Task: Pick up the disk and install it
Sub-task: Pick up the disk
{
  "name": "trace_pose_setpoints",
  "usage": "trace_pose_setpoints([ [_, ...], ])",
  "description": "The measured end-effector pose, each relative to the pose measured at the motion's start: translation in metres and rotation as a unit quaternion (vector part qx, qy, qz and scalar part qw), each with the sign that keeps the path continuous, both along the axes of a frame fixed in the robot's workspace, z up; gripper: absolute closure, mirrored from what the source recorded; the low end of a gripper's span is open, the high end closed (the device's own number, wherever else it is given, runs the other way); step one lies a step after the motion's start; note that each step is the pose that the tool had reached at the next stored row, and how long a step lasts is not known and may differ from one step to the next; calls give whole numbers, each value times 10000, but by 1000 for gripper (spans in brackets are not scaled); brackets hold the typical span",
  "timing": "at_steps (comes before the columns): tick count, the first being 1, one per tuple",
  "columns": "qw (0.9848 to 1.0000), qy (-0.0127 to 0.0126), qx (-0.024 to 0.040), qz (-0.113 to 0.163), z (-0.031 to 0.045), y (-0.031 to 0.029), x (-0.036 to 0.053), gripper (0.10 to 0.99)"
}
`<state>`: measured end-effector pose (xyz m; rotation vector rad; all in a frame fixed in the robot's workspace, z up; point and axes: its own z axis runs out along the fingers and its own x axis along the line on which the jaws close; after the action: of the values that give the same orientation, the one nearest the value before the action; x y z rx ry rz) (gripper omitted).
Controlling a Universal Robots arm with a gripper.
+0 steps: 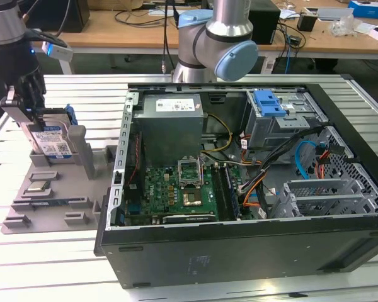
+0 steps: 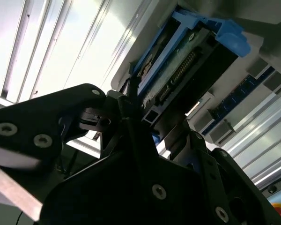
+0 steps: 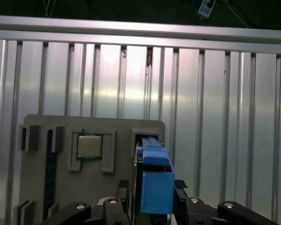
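What worries me most is the disk (image 1: 52, 143) binding or slipping. It stands on edge in the grey fixture (image 1: 50, 195) at the exterior view's left. If I draw it askew, I judge its blue carrier (image 3: 157, 180) could catch on the fixture's walls and drag the whole fixture across the bench (image 1: 50, 270), or twist out of my grip. I would hold only the narrow top edge, so the heavier body below could swing or slide down, and a drop would land it on the fixture or the slatted bench. The open computer case (image 1: 239, 251) lies well apart, toward the exterior view's right, and the loose cables (image 1: 264, 182) inside it look likely to snag a carrier. My hand (image 1: 33, 113) sits directly over the disk, with my fingers (image 3: 180, 187) open on both sides of the carrier, not yet pinching it. The disk runs down from between them into the fixture.
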<state>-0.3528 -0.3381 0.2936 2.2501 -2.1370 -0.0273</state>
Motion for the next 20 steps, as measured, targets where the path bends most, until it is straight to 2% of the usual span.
trace_pose_setpoints([
  [4,10000,1,-1,0,-11,0,-1,604],
  [5,10000,-7,-1,-1,-13,1,-1,604],
  [7,9999,-121,0,-1,-16,1,-2,604],
  [8,9999,-138,0,-1,-15,1,-1,604],
  [11,9999,-139,0,0,-15,0,-3,604],
  [18,9999,-140,0,0,-16,0,-83,604],
  [20,9999,-140,0,0,-16,0,-83,604],
])
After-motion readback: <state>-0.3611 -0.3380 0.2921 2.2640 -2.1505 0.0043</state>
